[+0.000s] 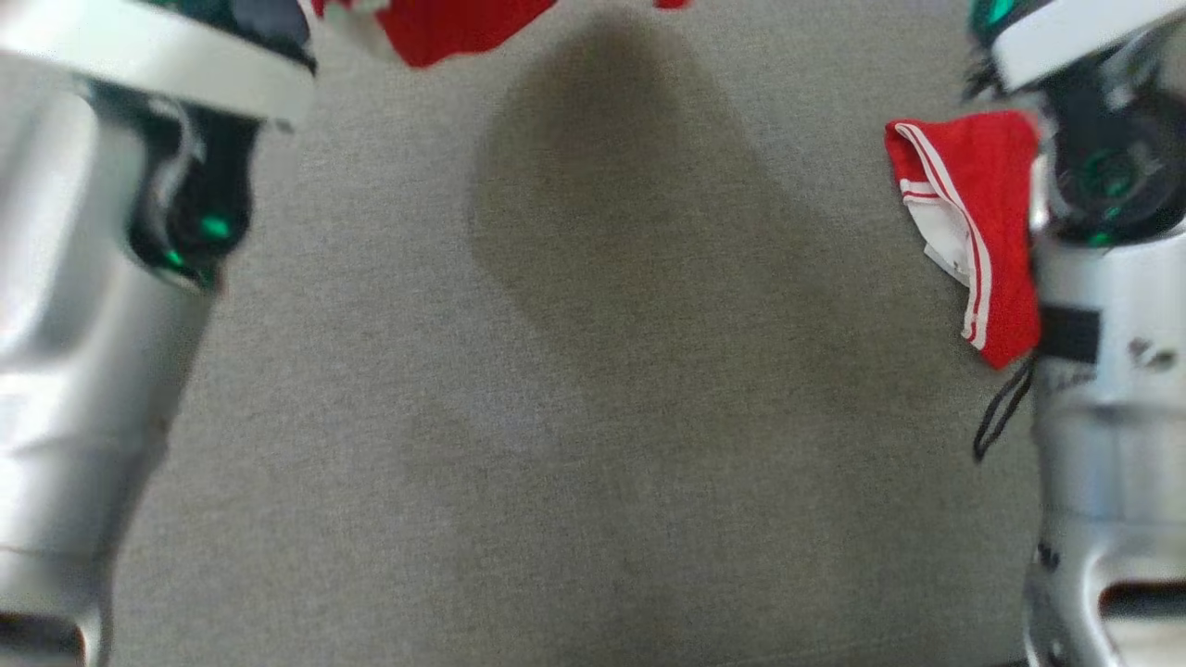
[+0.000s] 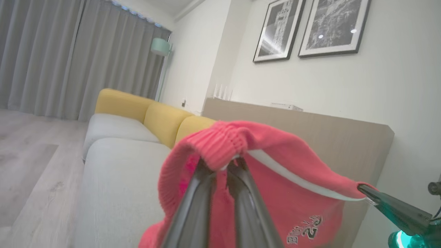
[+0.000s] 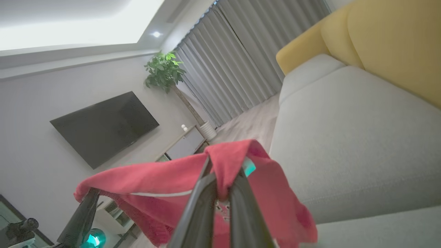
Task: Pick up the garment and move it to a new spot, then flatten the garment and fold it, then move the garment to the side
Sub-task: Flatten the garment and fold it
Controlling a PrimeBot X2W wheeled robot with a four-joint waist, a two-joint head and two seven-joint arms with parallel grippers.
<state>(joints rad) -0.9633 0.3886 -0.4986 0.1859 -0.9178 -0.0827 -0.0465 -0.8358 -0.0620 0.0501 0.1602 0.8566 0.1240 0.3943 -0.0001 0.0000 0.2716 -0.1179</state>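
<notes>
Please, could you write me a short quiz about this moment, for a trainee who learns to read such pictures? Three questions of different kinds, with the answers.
1. True or false: the red garment lies flat on the grey sofa seat.
2. What hangs on the wall in the left wrist view? A. two framed pictures; B. a clock; C. a mirror.
3. Fill in: the left jaws and the right jaws are both shut on the ____.
Key: 1 false, it hangs in the air between both jaws; 2 A; 3 garment.
</notes>
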